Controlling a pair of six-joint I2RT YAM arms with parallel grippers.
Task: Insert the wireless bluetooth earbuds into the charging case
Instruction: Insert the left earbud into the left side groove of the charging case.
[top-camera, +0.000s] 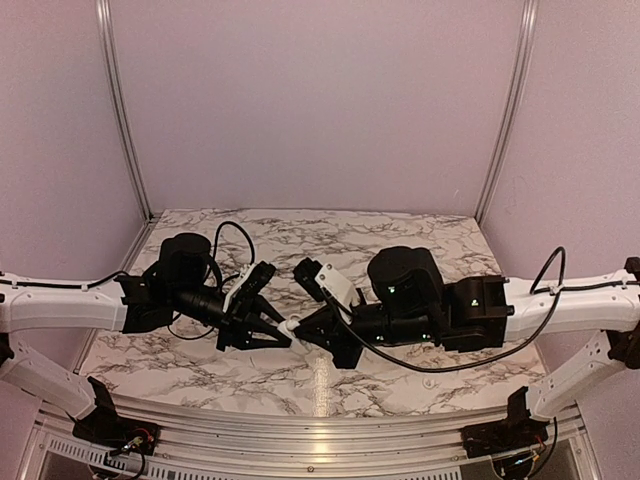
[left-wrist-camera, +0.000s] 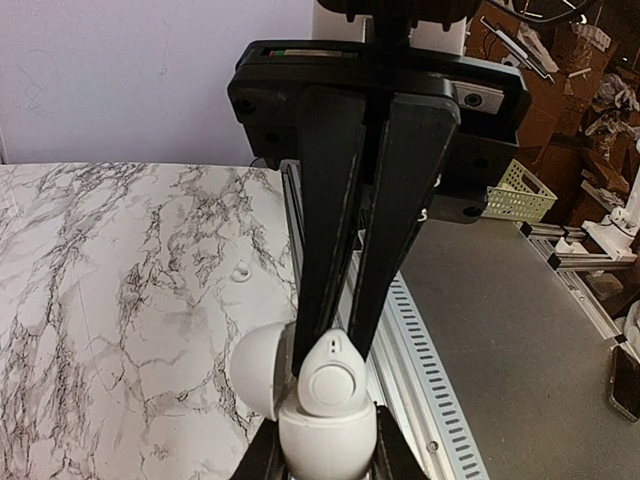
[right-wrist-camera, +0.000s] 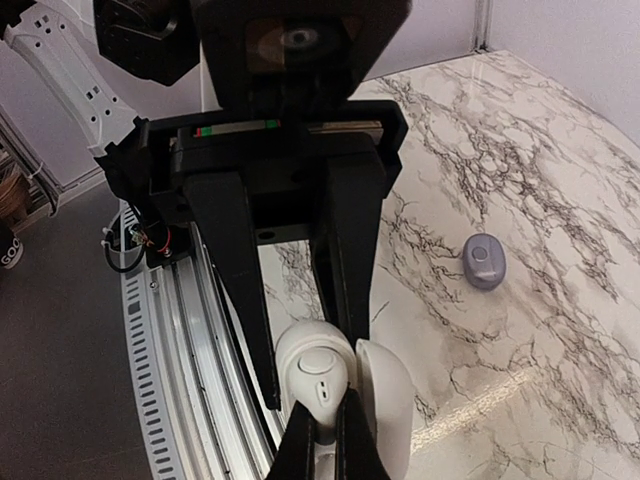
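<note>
Two grippers meet nose to nose well above the front half of the marble table (top-camera: 420, 235), near its near edge, where a slotted aluminium rail (top-camera: 320, 422) runs just below the tabletop. Behind them the marble stretches open to the back wall (top-camera: 320, 100), with pale side panels closing it in on the left and right. Both arms reach in from the sides, so the room between them is taken up by their own wrists and cables. The left gripper (right-wrist-camera: 310, 365) has its fingers clamped on the two sides of the charging case (left-wrist-camera: 325, 440), holding the white shell above the table with its lid (left-wrist-camera: 255, 372) swung open to one side. The right gripper (left-wrist-camera: 332, 340) has its fingers pressed together into a narrow wedge, tips touching an earbud (left-wrist-camera: 328, 380) that sits in the case's open face; whether they pinch any part of it I cannot tell. A closed earbud (right-wrist-camera: 487, 262) case, greyish-lavender, lies alone on the marble farther from the near edge, well apart from both grippers.
</note>
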